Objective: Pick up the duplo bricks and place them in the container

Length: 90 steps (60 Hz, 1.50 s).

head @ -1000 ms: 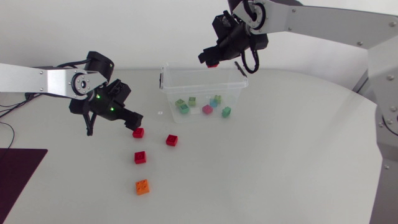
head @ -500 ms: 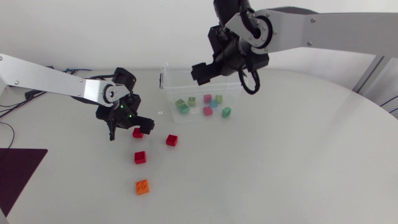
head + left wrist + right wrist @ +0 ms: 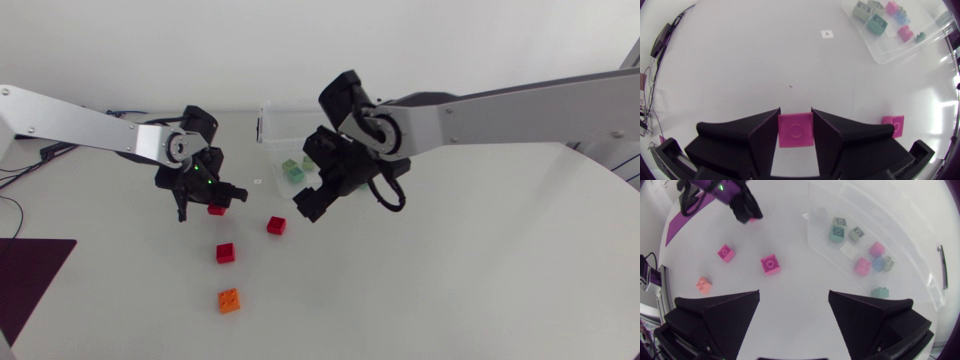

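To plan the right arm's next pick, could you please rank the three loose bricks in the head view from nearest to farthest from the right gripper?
1. Red brick, just beside the right gripper.
2. Second red brick, farther out, toward the front of the table.
3. Orange brick, farthest, closest to the front edge.

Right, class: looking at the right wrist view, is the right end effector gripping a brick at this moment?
No, the right end effector is open, its fingers wide apart with only bare table between them.
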Tool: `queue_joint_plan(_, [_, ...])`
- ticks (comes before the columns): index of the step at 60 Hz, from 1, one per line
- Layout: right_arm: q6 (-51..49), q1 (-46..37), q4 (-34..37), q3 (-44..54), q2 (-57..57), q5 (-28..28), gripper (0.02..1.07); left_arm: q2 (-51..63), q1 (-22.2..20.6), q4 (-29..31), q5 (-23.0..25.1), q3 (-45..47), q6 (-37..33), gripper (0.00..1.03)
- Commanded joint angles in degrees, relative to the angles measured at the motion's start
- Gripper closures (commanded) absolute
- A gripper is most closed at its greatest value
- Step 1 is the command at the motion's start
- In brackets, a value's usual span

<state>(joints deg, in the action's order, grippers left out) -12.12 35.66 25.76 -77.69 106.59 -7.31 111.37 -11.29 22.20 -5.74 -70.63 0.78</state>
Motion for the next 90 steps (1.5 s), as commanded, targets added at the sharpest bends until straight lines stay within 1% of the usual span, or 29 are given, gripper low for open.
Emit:
queue_joint_plan(1, [-3.70, 1.08, 1.40, -2.55, 5.39, -0.34, 0.08, -6.52, 1.09, 0.83, 1.69, 1.20, -2.18, 0.85])
queue_joint_plan(4, [-5.11, 1.61, 2.10, -4.40, 7.50, -0.25, 0.08, -8.72, 1.53, 1.62, 2.84, 1.20, -3.24, 0.85])
queue_joint_plan(16, [-8.80, 3.54, 7.20, -12.92, 14.88, -0.34, 0.08, -16.71, 2.41, 1.71, 8.29, 1.37, -5.96, 0.85])
queue_joint_plan(23, [-11.08, 4.95, 13.53, -19.87, 20.07, -1.65, 0.08, -19.97, 1.88, 1.45, 10.40, 1.46, -7.19, 0.85])
queue_joint_plan(30, [-12.14, 5.30, 17.66, -25.14, 23.84, -2.18, 0.08, -22.08, 1.45, 0.66, 11.80, 1.64, -8.07, 0.84])
queue_joint_plan(36, [-13.37, 5.21, 22.05, -31.12, 27.89, -3.15, 0.08, -24.01, 1.45, -0.49, 14.26, 1.02, -8.33, 0.84])
queue_joint_plan(42, [-13.81, 5.30, 23.90, -34.81, 30.08, -3.15, 0.09, -25.24, 1.53, -1.10, 15.93, 1.11, -8.51, 0.84])
queue_joint_plan(49, [-14.25, 5.39, 26.89, -40.17, 33.16, -3.15, 0.09, -26.65, 2.59, -2.33, 17.78, 1.11, -8.51, 0.84])
queue_joint_plan(55, [-14.42, 5.47, 28.82, -43.51, 35.71, -3.15, 0.14, -26.65, 4.43, -3.12, 20.42, 0.85, -8.25, 0.84])
queue_joint_plan(58, [-14.69, 5.39, 29.88, -44.92, 36.94, -3.24, 0.19, -26.65, 5.14, -3.48, 21.29, 0.76, -8.16, 0.84])
queue_joint_plan(62, [-14.69, 5.47, 30.14, -45.27, 37.12, -3.59, 0.21, -26.65, 5.58, -3.83, 21.91, 0.76, -8.07, 0.84])
queue_joint_plan(65, [-14.69, 5.74, 30.32, -45.62, 37.29, -3.68, 0.26, -26.73, 5.75, -4.18, 21.91, 0.76, -7.98, 0.84])
queue_joint_plan(66, [-14.69, 5.82, 30.40, -45.88, 37.38, -3.76, 0.29, -26.73, 5.75, -4.27, 22.00, 0.67, -7.98, 0.84])
queue_joint_plan(67, [-14.60, 6.00, 30.76, -46.32, 37.64, -4.03, 0.36, -26.73, 5.75, -4.53, 22.00, 0.67, -7.90, 0.84])
queue_joint_plan(68, [-14.34, 6.09, 31.02, -46.76, 37.82, -4.29, 0.44, -26.73, 5.75, -4.62, 22.09, 0.58, -7.90, 0.84])
queue_joint_plan(69, [-14.16, 6.09, 31.11, -47.38, 38.26, -4.82, 0.58, -26.65, 5.93, -4.71, 22.17, 0.41, -7.90, 0.84])
queue_joint_plan(70, [-13.98, 6.09, 31.11, -47.64, 38.35, -4.99, 0.64, -26.65, 5.93, -4.79, 22.26, 0.41, -7.90, 0.84])
queue_joint_plan(73, [-13.81, 6.00, 31.02, -47.64, 38.61, -5.08, 0.75, -26.56, 5.93, -5.23, 22.35, 0.32, -7.90, 0.84])
queue_joint_plan(76, [-13.63, 5.74, 30.93, -47.38, 38.61, -5.17, 0.78, -26.29, 6.02, -5.58, 22.35, -0.03, -7.81, 0.84])
queue_joint_plan(83, [-13.46, 5.39, 30.32, -44.39, 36.85, -5.08, 0.79, -25.68, 6.10, -6.38, 22.44, -0.65, -7.28, 0.84])
queue_joint_plan(90, [-13.19, 5.30, 27.68, -38.59, 32.81, -4.55, 0.79, -24.71, 5.93, -6.90, 22.44, -1.44, -6.75, 0.84])
